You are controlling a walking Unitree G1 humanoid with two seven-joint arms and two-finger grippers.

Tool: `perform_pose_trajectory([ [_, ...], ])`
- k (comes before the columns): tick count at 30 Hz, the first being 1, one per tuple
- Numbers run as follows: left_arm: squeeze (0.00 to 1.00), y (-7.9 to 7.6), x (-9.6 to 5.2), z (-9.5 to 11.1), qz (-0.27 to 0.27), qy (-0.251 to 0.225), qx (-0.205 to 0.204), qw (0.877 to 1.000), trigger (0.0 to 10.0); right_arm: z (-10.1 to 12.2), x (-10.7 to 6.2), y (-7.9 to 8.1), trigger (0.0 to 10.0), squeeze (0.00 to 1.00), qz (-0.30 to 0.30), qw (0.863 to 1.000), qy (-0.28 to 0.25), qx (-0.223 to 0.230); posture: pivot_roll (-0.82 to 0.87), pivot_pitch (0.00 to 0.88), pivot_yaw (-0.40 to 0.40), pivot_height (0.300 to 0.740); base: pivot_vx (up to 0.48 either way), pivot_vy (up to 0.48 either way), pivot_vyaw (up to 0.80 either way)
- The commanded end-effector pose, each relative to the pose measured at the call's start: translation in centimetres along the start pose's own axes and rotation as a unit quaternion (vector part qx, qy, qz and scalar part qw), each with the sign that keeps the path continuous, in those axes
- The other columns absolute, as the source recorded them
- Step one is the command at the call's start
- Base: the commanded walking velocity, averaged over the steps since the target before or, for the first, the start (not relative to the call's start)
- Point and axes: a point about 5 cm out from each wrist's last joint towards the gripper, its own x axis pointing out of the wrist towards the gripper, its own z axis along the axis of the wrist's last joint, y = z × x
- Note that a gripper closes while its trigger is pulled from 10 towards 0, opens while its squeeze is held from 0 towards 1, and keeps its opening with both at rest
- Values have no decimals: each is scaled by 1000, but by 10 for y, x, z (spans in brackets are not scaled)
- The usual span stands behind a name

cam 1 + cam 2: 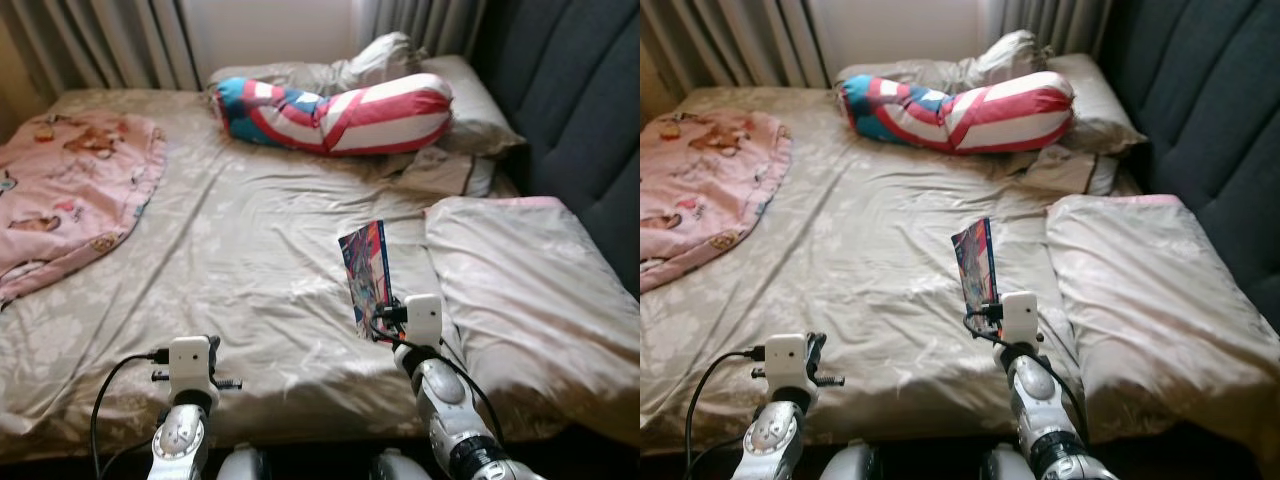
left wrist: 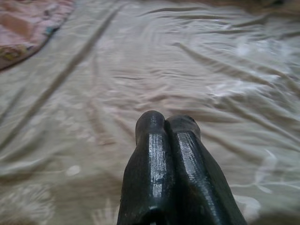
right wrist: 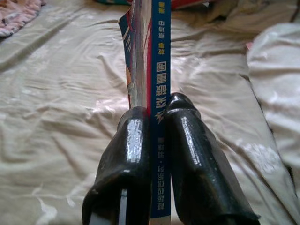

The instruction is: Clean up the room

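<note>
**Book lifted over bed**

Left of the book point(image 1: 366, 276): pink blanket point(image 1: 70, 190); your left gripper point(image 2: 166, 129), fingers pressed together, empty. Your right gripper point(image 3: 157, 115) pinches the book's spine upright above the sheet point(image 1: 250, 260). Right: pillow point(image 1: 525, 300). Risk: narrow edge grip, so the book may pivot or slip.

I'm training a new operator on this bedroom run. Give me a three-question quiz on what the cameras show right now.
1. True or false: the right gripper is shut on the book.
2. What lies at the bed's far left? A) pink blanket B) laptop C) shoes
3. Fill in: the left gripper's fingers are ____ and hold nothing.

Key:
1. True; the spine sits between both fingers.
2. A, the pink blanket.
3. Shut, above the bare sheet.
</note>
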Motion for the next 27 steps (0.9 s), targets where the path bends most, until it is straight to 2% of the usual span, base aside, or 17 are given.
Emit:
perform_pose_trajectory([
  [1, 0, -2, 0, -1, -9, 8, 6, 1000, 10000, 10, 3, -3, 10000, 0, -2, 1000, -21, -4, -62, 72, -30, 656, 0, 0, 0],
  [23, 0, -4, 2, 1, -24, 7, -5, 1000, 10000, 9, 2, -2, 10000, 0, 1, 1000, -15, -9, -66, 74, -27, 656, 0, 0, 0],
  [27, 0, -4, 2, 1, -26, 7, -5, 1000, 10000, 9, 2, -2, 10000, 0, 1, 1000, -12, -13, -65, 73, -28, 656, 246, 0, 0],
])
